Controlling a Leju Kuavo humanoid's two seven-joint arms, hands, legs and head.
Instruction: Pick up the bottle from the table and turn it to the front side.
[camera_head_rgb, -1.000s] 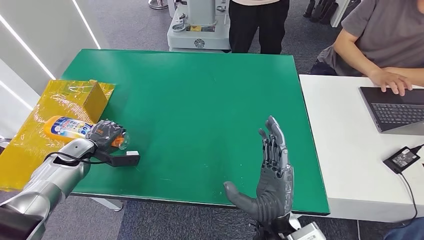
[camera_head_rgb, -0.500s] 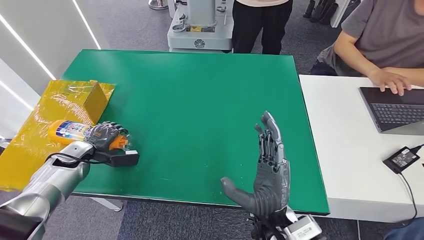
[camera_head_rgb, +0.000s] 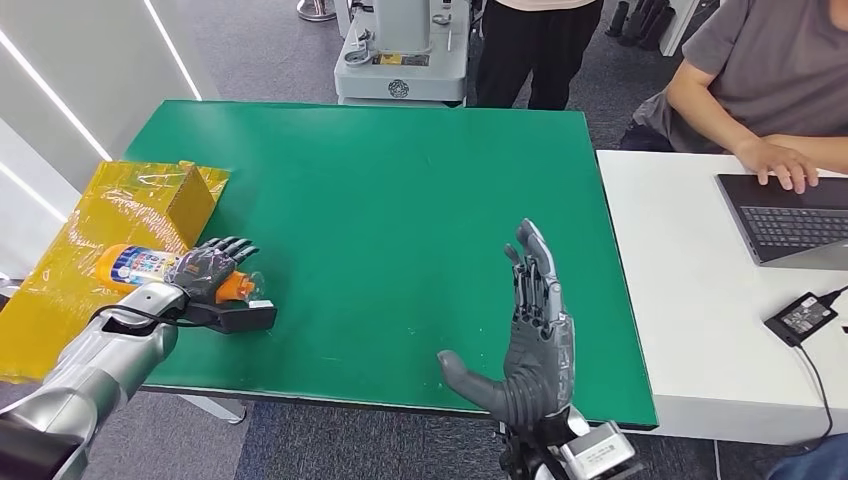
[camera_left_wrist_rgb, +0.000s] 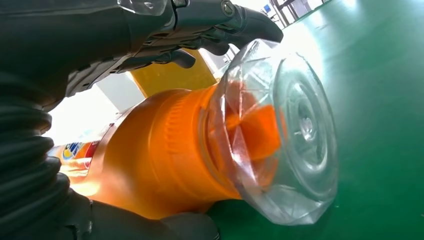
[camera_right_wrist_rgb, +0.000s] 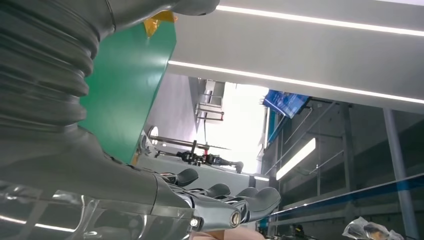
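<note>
**Bottle lying flat under the left robot hand, table's left edge**

Bottle: orange, on its side, long axis across the table, clear cap toward centre. Left robot hand: fingers spread above the neck, hand open, not gripping. Right robot hand: open, empty, well apart.

- The left arm, silver, reaches forward from the lower left, low over the left edge of the surface.
- The left robot hand lies over the neck end of the bottle, thumb under it and dark fingers arched above, spread at the tips.
- The right robot hand stands upright near the front edge, palm facing left, fingers straight and together, thumb out to the side, holding nothing.
</note>
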